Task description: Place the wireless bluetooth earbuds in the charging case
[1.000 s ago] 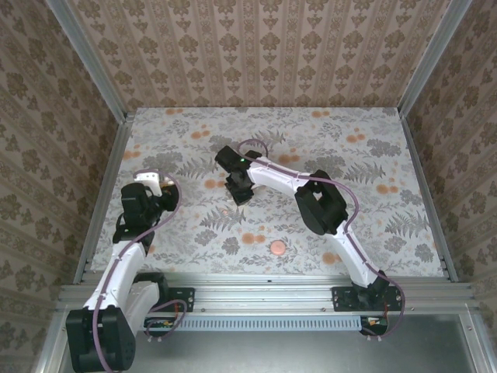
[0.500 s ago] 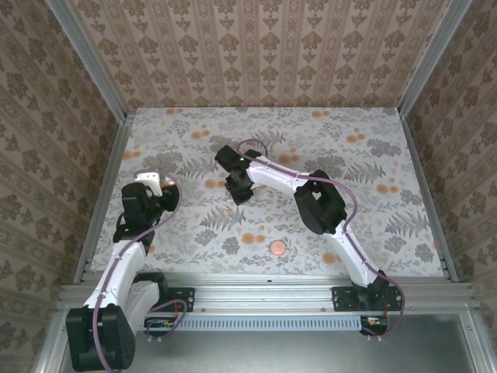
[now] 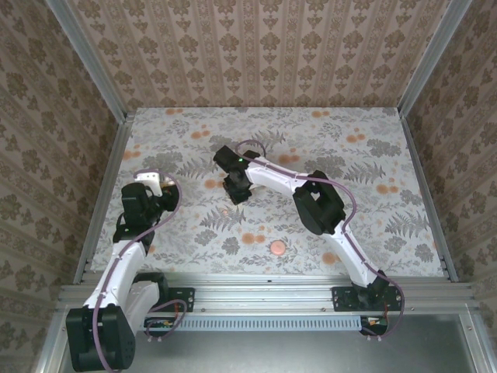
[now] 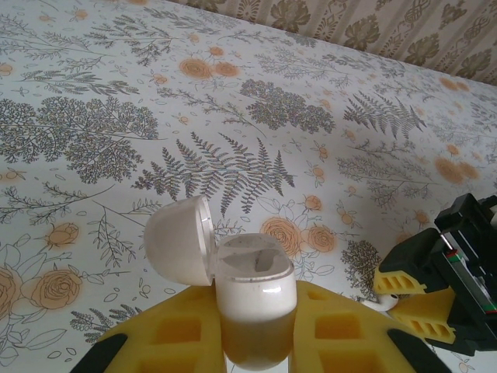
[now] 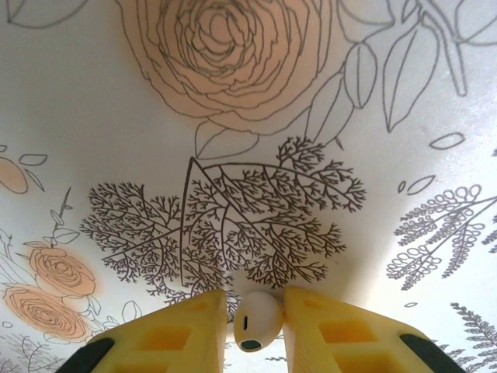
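My left gripper (image 4: 253,312) is shut on the white charging case (image 4: 255,299) and holds it upright, with the lid (image 4: 178,241) swung open to the left. In the top view this gripper (image 3: 155,188) hovers at the left of the table. My right gripper (image 5: 255,311) is low over the floral table at mid-table (image 3: 237,194). Its yellow fingers (image 5: 186,326) stand narrowly either side of a small white earbud (image 5: 258,318). The right finger touches the bud and a sliver of gap shows at the left finger. The left wrist view shows that earbud (image 4: 387,303) lying by the right gripper's fingers.
A round pink disc (image 3: 277,248) lies near the table's front edge. The floral table (image 3: 373,163) is boxed in by wallpapered walls and metal rails (image 3: 105,194) at both sides.
The right gripper's jaws have narrowed around the earbud, and its wrist has crept slightly left and back. The left arm and the case have not moved.
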{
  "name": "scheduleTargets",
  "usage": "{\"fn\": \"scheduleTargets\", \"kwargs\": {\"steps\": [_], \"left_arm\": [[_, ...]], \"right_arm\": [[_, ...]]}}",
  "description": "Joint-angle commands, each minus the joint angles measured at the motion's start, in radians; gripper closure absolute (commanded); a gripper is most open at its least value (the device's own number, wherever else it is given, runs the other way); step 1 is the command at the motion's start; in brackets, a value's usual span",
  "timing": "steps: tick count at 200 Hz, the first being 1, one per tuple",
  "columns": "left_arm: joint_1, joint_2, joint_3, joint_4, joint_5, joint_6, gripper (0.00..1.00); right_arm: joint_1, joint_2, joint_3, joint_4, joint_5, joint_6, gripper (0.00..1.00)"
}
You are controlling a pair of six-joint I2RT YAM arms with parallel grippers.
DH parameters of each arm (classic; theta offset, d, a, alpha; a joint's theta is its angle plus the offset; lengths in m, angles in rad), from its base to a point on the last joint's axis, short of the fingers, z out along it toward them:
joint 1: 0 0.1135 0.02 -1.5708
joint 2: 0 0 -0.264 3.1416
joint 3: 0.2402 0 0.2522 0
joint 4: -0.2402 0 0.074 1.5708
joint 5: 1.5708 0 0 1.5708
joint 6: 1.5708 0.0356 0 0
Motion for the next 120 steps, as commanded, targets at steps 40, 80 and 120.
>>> {"fn": "scheduleTargets", "kwargs": {"steps": [40, 80, 120], "left_arm": [[0.01, 0.005, 0.026, 0.015, 0.029, 0.012, 0.89], [0.007, 0.029, 0.025, 0.025, 0.053, 0.009, 0.89], [-0.01, 0.074, 0.031, 0.057, 0.12, 0.006, 0.89]], "right_arm": [[0.02, -0.012, -0.005, 0.025, -0.014, -0.019, 0.79], [0.019, -0.092, -0.082, 0.047, 0.031, -0.065, 0.81], [0.015, -0.248, -0.257, 0.112, 0.113, -0.156, 0.82]]}}
